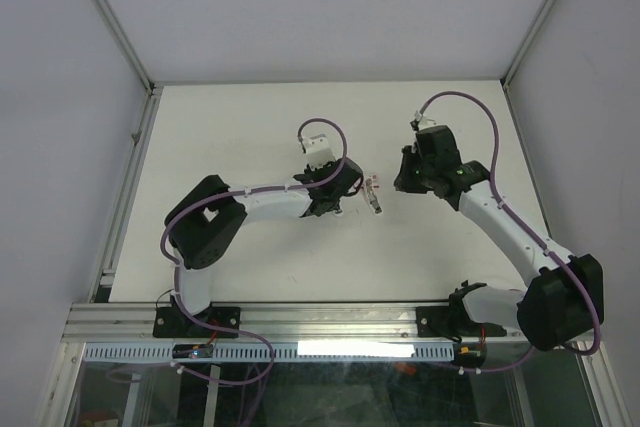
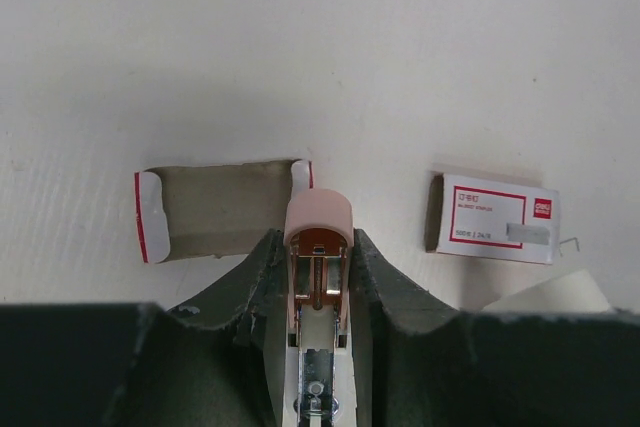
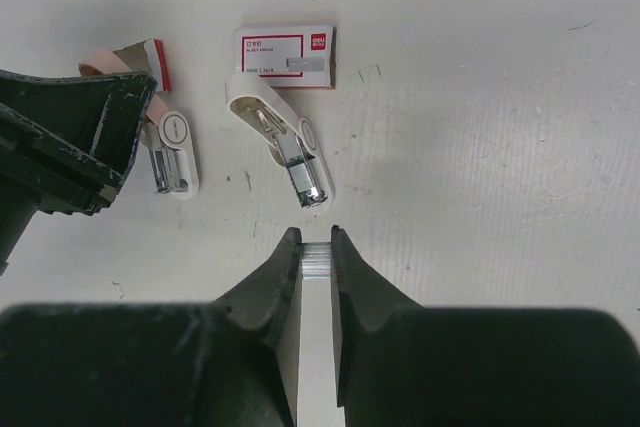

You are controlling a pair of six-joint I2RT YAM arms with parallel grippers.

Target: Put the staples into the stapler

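My left gripper (image 2: 318,247) is shut on the pink stapler (image 2: 318,215), which is hinged open so its brown inside and its white and metal channel (image 2: 320,367) face the camera. In the top view the stapler (image 1: 373,192) lies between the left gripper (image 1: 338,203) and the right gripper (image 1: 401,185). My right gripper (image 3: 316,239) is shut on the silvery staples strip (image 3: 317,260), just short of a white and metal stapler arm (image 3: 290,147). The red-and-white sleeve (image 3: 284,57) lies beyond it. The greyish tray (image 2: 215,209) lies behind the stapler.
In the right wrist view the left gripper's dark finger (image 3: 70,147) fills the left side, with another white and metal stapler part (image 3: 173,152) beside it. The sleeve (image 2: 495,217) lies right of the stapler on the white table (image 1: 250,127). Grey walls enclose the table.
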